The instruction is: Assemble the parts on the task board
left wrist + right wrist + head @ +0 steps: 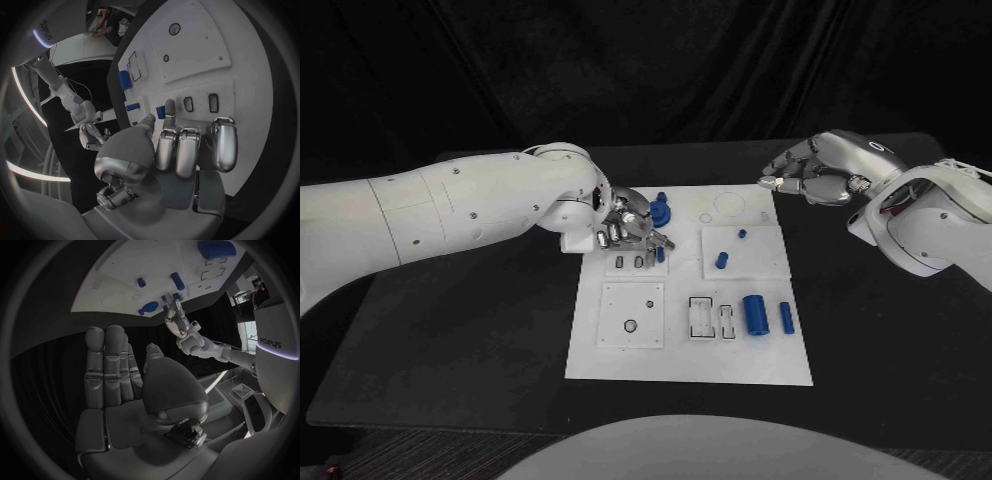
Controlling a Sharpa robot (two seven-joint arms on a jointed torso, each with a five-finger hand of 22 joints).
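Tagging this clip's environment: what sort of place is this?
Likely a robotics lab test bench: a black table backed by dark curtains, a white task board with blue parts, and the left robot hand over the board.

Left hand (626,224) over task board (689,350) far-left corner; right hand (813,172) beyond board.

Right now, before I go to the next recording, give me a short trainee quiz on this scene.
1. True or false: the right hand holds a part.
2. Which hand is over the board? A) left hand B) right hand C) both
3. Fill in: the parts lying on the board are coloured ____.

Key: 1 false; 2 A; 3 blue.
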